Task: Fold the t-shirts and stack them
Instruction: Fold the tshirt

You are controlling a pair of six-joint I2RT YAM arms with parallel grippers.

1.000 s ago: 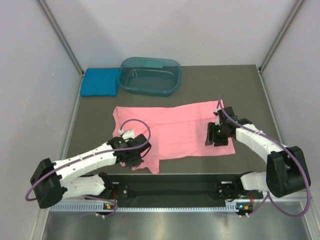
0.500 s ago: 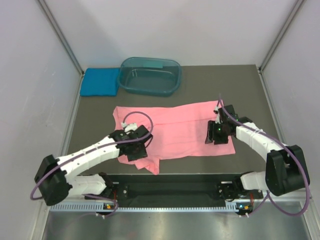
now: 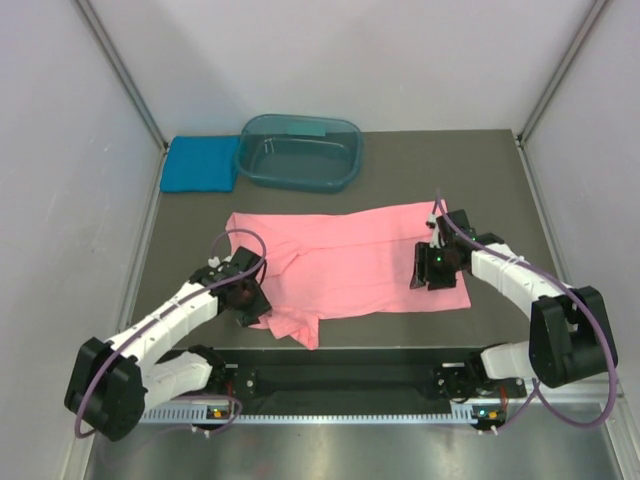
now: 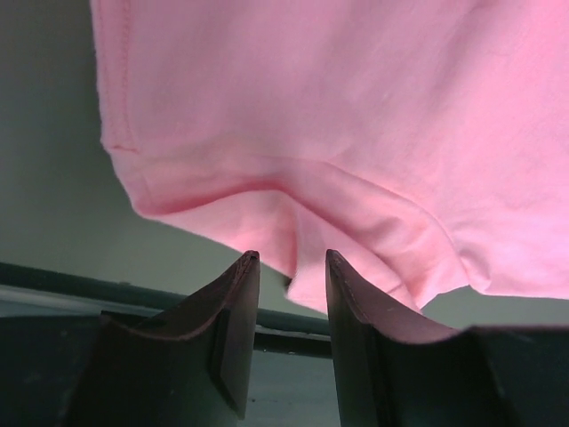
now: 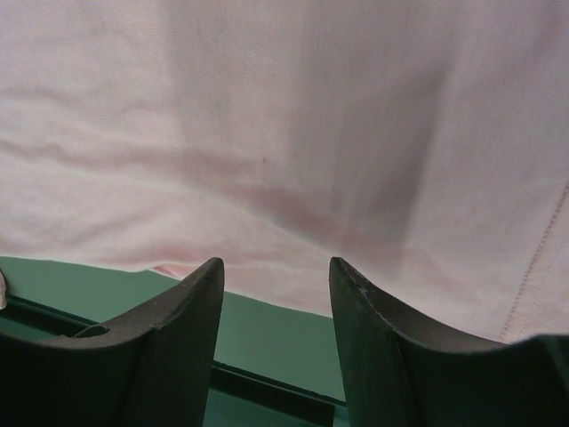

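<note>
The salmon-pink t-shirt (image 3: 350, 262) lies spread flat at the table's middle, with a bunched flap at its near-left corner. The teal-blue t-shirt (image 3: 200, 163) lies folded at the back left. My left gripper (image 3: 250, 298) is at the pink shirt's near-left edge. In the left wrist view its jaws (image 4: 290, 258) are open, and a fold of the pink shirt (image 4: 356, 133) lies just past the tips. My right gripper (image 3: 436, 272) stands over the shirt's right end. Its jaws (image 5: 276, 267) are open and empty, close above the pink cloth (image 5: 293, 124).
A dark teal see-through plastic tub (image 3: 300, 152) stands at the back, right of the blue shirt. The black base rail (image 3: 350, 375) runs along the near edge. Grey walls close in left and right.
My left gripper has swung left, from over the shirt's near-left part to its left edge. The near-left flap has shifted slightly. The right gripper has barely moved.
</note>
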